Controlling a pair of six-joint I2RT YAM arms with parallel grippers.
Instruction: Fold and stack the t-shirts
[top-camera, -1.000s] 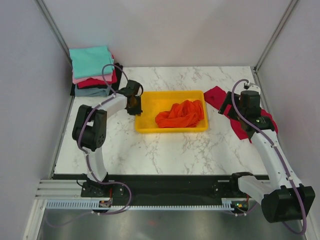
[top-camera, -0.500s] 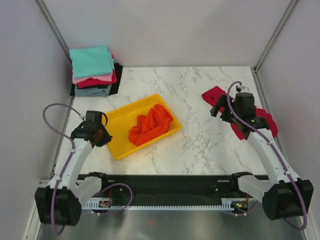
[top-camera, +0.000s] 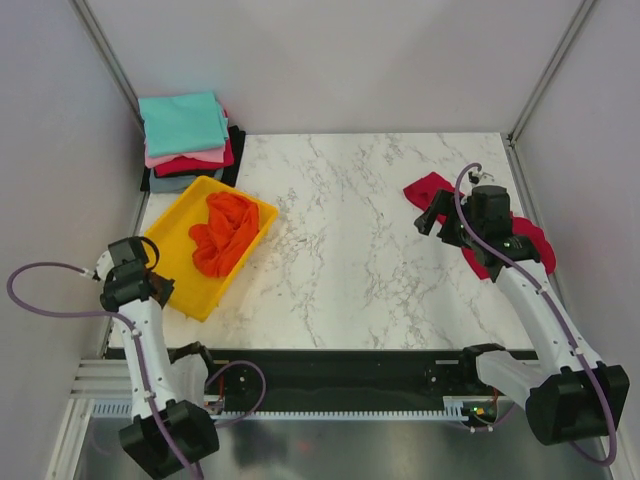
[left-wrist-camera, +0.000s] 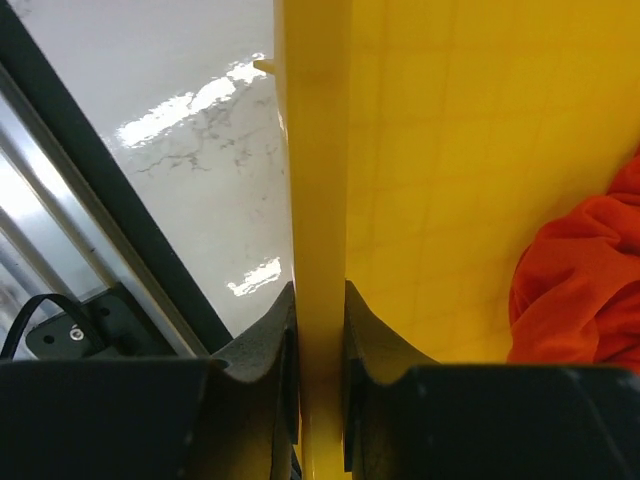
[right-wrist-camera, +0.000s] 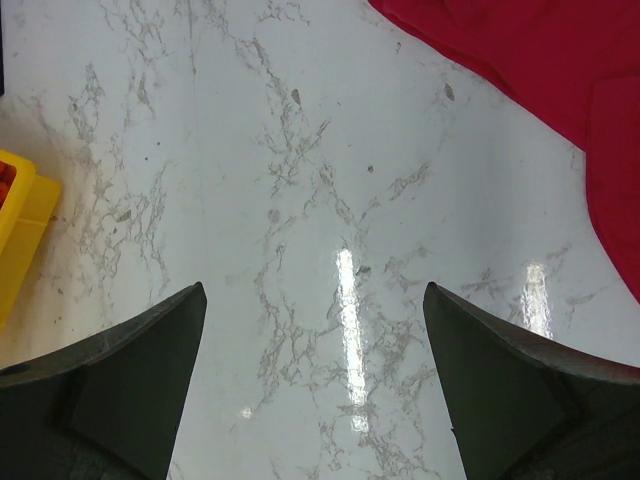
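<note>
There's the orange shirt (top-camera: 222, 232), bunched inside the yellow tray (top-camera: 178, 262). The folded stack (top-camera: 185, 135) sits just behind the tray, and the crimson shirt (top-camera: 430, 190) lies well to its right. The left tool (left-wrist-camera: 320, 310) is clamped on the tray's thin rim, so the tray could twist, slip free, or bump the stack. The right tool (right-wrist-camera: 315, 340), fingers wide apart and holding nothing, hovers over bare worktop (top-camera: 350, 230) right of the tray.

Top view: the right arm (top-camera: 530, 290) covers the middle of the crimson shirt (top-camera: 425, 190). In the folded stack (top-camera: 183, 122), the black shirt (top-camera: 237, 160) shows only an edge. Left wrist view: the orange shirt (left-wrist-camera: 585, 280) is cut off at the right edge. Right wrist view: only a corner of the yellow tray (right-wrist-camera: 25, 220) is visible at the left edge.
</note>
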